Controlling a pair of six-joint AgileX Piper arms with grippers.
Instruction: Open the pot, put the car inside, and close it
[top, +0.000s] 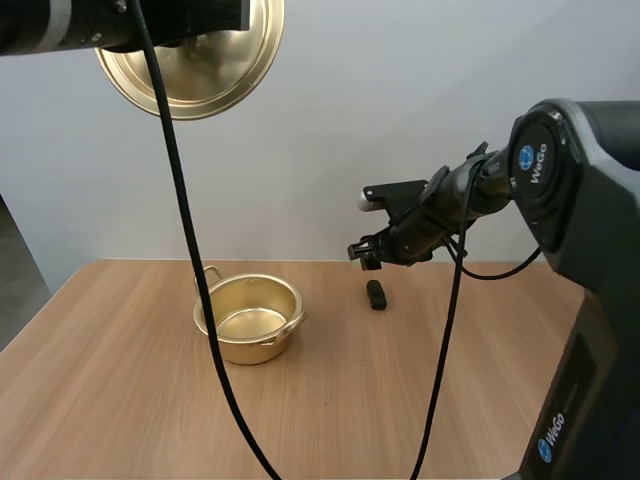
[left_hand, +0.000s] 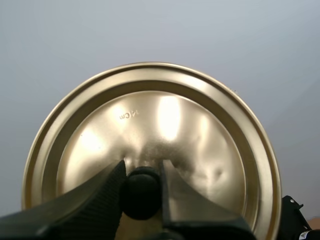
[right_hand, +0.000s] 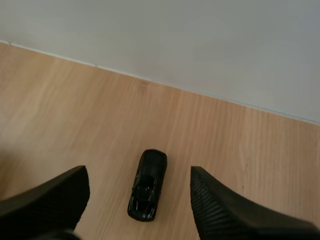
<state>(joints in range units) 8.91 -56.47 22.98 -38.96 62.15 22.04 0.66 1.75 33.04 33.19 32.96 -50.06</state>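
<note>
A gold pot (top: 250, 318) stands open on the wooden table, nothing inside it. High above it my left arm holds the gold lid (top: 200, 62). My left gripper (left_hand: 141, 181) is shut on the black knob (left_hand: 140, 192) of the lid (left_hand: 165, 130). A small black toy car (top: 376, 293) lies on the table to the right of the pot. My right gripper (top: 366, 252) hovers just above the car. Its fingers stand wide apart, and the car (right_hand: 147, 185) lies on the wood between them.
Bare wood table (top: 120, 400) spreads in front of and to both sides of the pot. A plain white wall rises behind the table's back edge.
</note>
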